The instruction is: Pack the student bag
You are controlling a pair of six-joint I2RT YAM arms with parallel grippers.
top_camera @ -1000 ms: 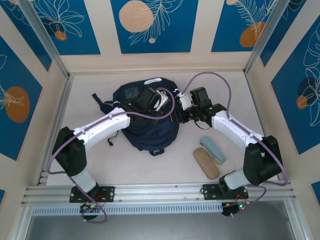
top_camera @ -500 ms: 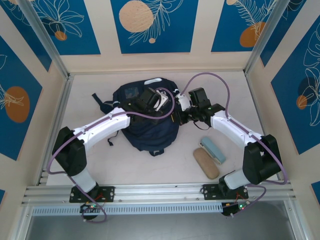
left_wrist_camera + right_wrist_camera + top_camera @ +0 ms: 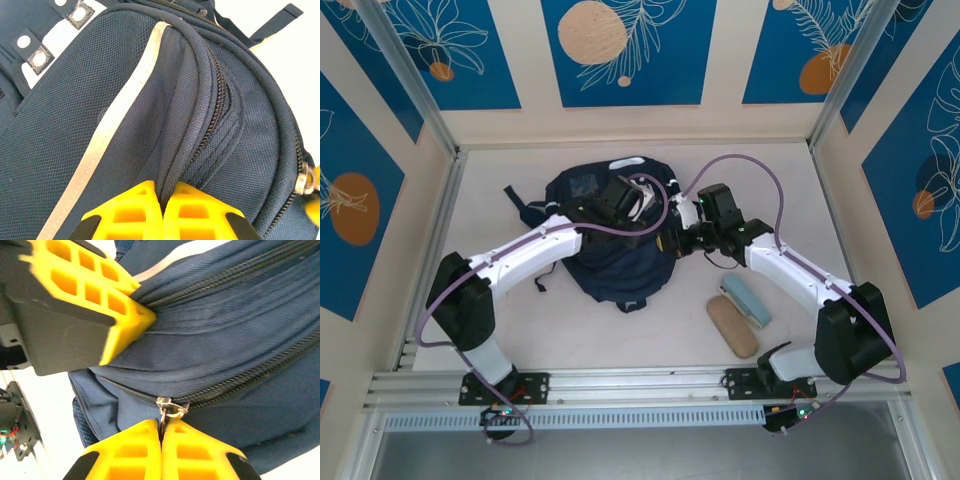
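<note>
The student bag, a navy-blue backpack with white stripe trim, lies at mid-table. My left gripper rests on its upper right side. In the left wrist view its yellow fingers are shut on a raised fold of the bag beside a zip track. My right gripper is at the bag's right edge. In the right wrist view this gripper is shut on the metal zipper pull of the bag. The left gripper's fingers pinch fabric just above it.
A teal pencil case and a tan oblong case lie on the table right of the bag, under the right forearm. A dark strap trails from the bag's left. Walls enclose the table on three sides.
My right gripper has moved slightly left to the bag's edge and closed on the zipper pull. The left gripper has kept its pinch on the fabric fold.
</note>
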